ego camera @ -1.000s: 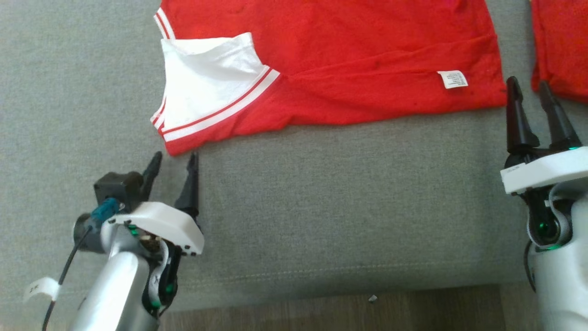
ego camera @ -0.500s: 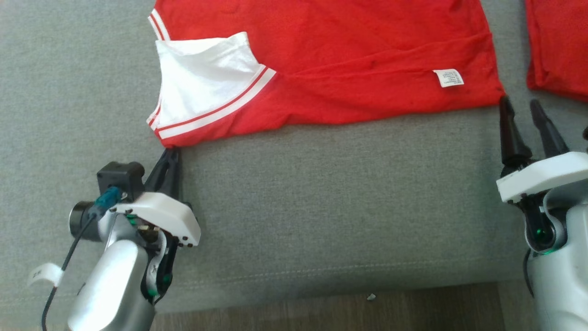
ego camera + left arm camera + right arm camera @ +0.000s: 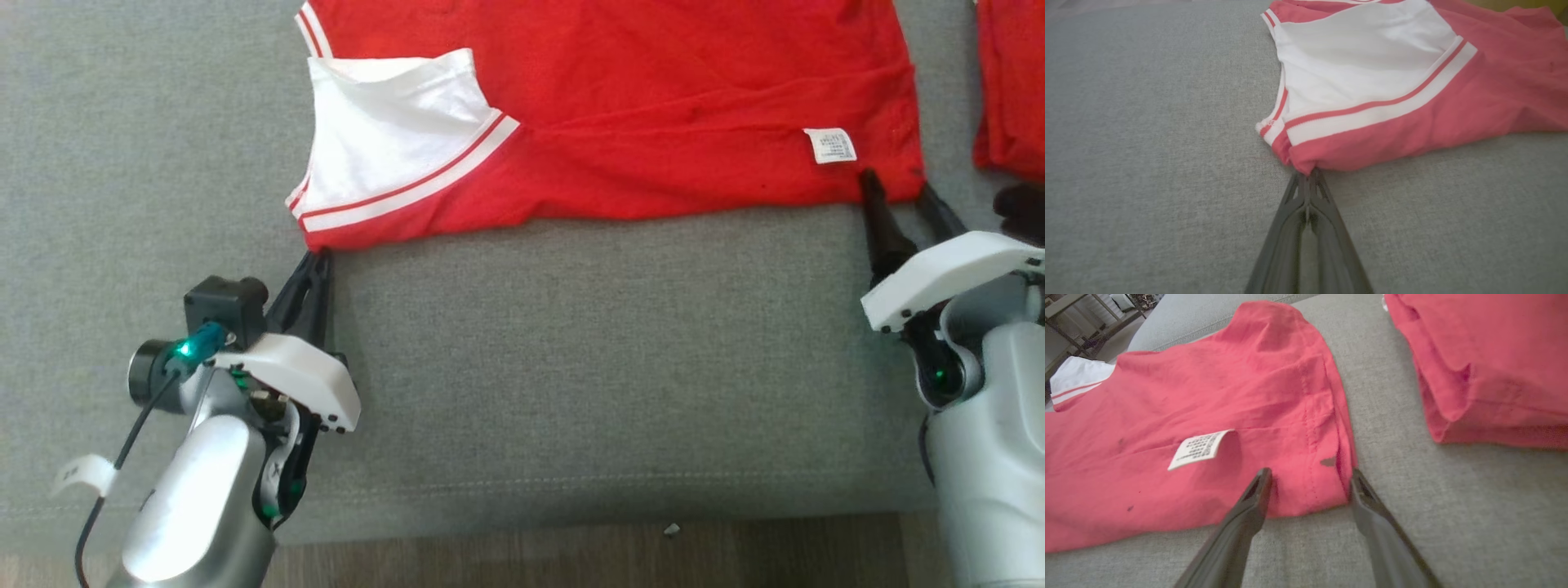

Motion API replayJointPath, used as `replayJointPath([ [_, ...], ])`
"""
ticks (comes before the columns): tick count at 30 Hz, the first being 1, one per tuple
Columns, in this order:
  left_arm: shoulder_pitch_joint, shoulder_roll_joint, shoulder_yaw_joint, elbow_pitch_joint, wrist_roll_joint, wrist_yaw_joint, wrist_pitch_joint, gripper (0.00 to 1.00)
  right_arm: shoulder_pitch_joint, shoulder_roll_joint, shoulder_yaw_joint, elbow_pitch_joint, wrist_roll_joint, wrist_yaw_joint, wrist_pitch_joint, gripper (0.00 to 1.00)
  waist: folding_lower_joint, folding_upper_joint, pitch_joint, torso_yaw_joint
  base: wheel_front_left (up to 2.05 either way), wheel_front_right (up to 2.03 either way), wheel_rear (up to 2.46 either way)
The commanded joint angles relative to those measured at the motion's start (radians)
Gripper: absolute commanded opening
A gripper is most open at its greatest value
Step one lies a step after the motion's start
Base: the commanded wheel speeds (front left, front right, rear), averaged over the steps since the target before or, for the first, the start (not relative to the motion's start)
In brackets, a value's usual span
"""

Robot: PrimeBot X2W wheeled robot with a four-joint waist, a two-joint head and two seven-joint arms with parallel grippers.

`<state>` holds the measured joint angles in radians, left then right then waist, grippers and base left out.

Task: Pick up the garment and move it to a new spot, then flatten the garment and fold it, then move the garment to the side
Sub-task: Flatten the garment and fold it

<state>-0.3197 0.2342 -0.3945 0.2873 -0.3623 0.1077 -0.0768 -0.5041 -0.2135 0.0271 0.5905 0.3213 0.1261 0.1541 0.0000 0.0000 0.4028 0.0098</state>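
The garment (image 3: 653, 98) is a red shirt with a white, red-striped sleeve (image 3: 384, 139), spread flat on a grey cushion. My left gripper (image 3: 320, 255) is shut, its tips pinching the sleeve's near red corner (image 3: 1306, 165). Over at the hem, my right gripper (image 3: 896, 186) is open. Its two fingers straddle the near right corner of the garment (image 3: 1188, 396), one finger (image 3: 1259, 488) lying on the cloth and the other just past the edge. A white care label (image 3: 1200, 449) sits left of that corner.
A second red cloth, folded (image 3: 1012, 98), lies to the right of the garment, a narrow strip of cushion between them (image 3: 1486, 367). The grey cushion (image 3: 571, 343) stretches toward me to a stitched seam, with wooden floor (image 3: 571, 555) below it.
My left gripper has closed on the sleeve corner. My right gripper has come down until its open fingers straddle the hem corner. The head view has shifted a little.
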Motion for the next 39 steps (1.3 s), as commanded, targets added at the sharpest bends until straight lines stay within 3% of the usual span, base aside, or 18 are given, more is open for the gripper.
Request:
replayJointPath([
  [1, -0.033, 0.032, 0.031, -0.019, 0.004, -0.002, -0.014, 0.00, -0.013, -0.010, 0.034, -0.008, 0.007, 0.005, 0.004, 0.00, 0.0000, 0.0000, -0.004, 0.004, 0.00, 0.00, 0.00],
  [6, -0.025, 0.038, 0.029, -0.007, -0.002, -0.006, -0.023, 0.00, 0.000, -0.029, 0.077, 0.004, 0.056, 0.005, -0.005, 0.00, 0.0000, 0.0000, -0.027, 0.006, 0.00, 0.00, 0.00],
  [12, 0.029, 0.053, 0.025, -0.033, -0.012, -0.009, -0.030, 0.00, 0.085, -0.080, 0.128, -0.064, 0.146, 0.005, 0.012, 0.00, 0.0000, 0.0000, -0.070, 0.002, 0.00, 0.00, 0.00],
  [19, 0.218, 0.107, 0.007, -0.200, -0.037, -0.001, 0.025, 0.00, 0.246, -0.172, 0.098, -0.194, 0.194, 0.005, 0.075, 0.00, 0.0000, 0.0000, -0.107, -0.007, 0.00, 0.00, 0.00],
  [27, 0.354, 0.141, -0.017, -0.362, -0.046, 0.042, 0.132, 0.00, 0.375, -0.185, 0.054, -0.296, 0.205, 0.005, 0.167, 0.00, 0.0000, 0.0000, -0.119, 0.007, 0.00, 0.00, 0.00],
  [28, 0.362, 0.142, -0.017, -0.372, -0.050, 0.047, 0.143, 0.00, 0.388, -0.182, 0.043, -0.307, 0.198, 0.005, 0.179, 0.16, 0.0000, 0.0000, -0.121, 0.009, 0.00, 0.00, 0.00],
  [29, 0.368, 0.146, -0.019, -0.377, -0.050, 0.052, 0.158, 0.24, 0.399, -0.178, 0.033, -0.318, 0.190, 0.005, 0.192, 0.59, 0.0000, 0.0000, -0.123, 0.009, 0.00, 0.00, 0.00],
  [30, 0.372, 0.149, -0.020, -0.381, -0.050, 0.058, 0.172, 1.00, 0.408, -0.173, 0.019, -0.329, 0.180, 0.005, 0.202, 1.00, 0.0000, 0.0000, -0.125, 0.009, 0.00, 0.00, 0.00],
  [35, 0.342, 0.180, -0.003, -0.429, -0.045, 0.073, 0.231, 1.00, 0.430, -0.158, -0.026, -0.440, 0.157, 0.005, 0.243, 1.00, 0.0000, 0.0000, -0.128, 0.005, 0.00, 0.00, 0.00],
  [39, 0.192, 0.229, 0.043, -0.498, -0.010, 0.062, 0.252, 1.00, 0.426, -0.142, -0.048, -0.558, 0.138, 0.005, 0.254, 1.00, 0.0000, 0.0000, -0.108, 0.000, 0.00, 0.00, 0.00],
])
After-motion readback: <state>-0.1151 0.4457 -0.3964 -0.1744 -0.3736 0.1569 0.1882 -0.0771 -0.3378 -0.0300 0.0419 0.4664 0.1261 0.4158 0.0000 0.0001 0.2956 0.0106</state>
